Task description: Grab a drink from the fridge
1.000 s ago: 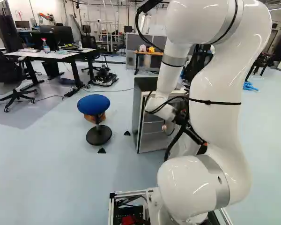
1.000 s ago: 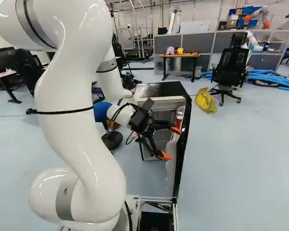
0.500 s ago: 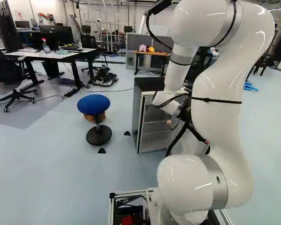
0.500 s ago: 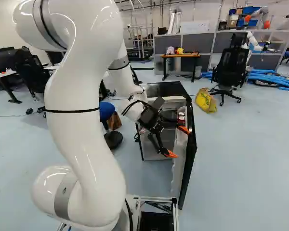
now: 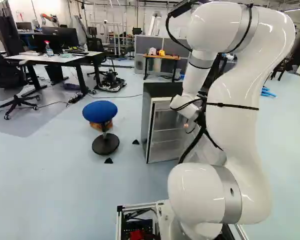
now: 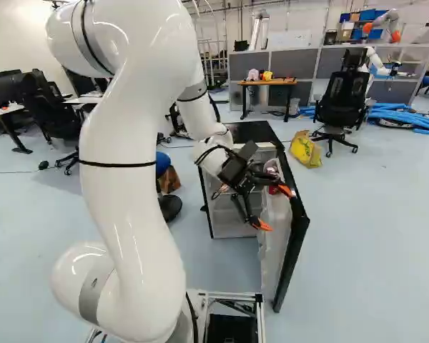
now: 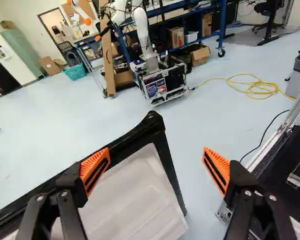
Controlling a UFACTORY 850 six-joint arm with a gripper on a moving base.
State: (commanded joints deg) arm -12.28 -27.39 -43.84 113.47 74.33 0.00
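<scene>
Pincer (image 7: pixel 156 165) was spread right by the open door (image 6: pixel 293 236) of the fridge (image 6: pixel 254 131), so a sideways push risked swinging it and toppling the red can (image 6: pixel 273 190), seemingly on its inner side.

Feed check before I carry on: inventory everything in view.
Fridge: one, black-topped, ahead
Fridge door: one, white inside, black edge, swung open
Item: one, red, by the door, partly hidden
Stool: one, blue, beside fridge
Desk: one, white-topped, left in left base view
Office chairs: several, black, around room
Small table: one, orange-brown, beyond fridge
Toys: two, pink and yellow, on it
Bag: one, yellow, floor
Tubes: several, blue, behind bag
Basket: one, teal, floor
Another robot: white, background
Arm: one, white
Tool: one, black, orange-padded, open, at door
</scene>
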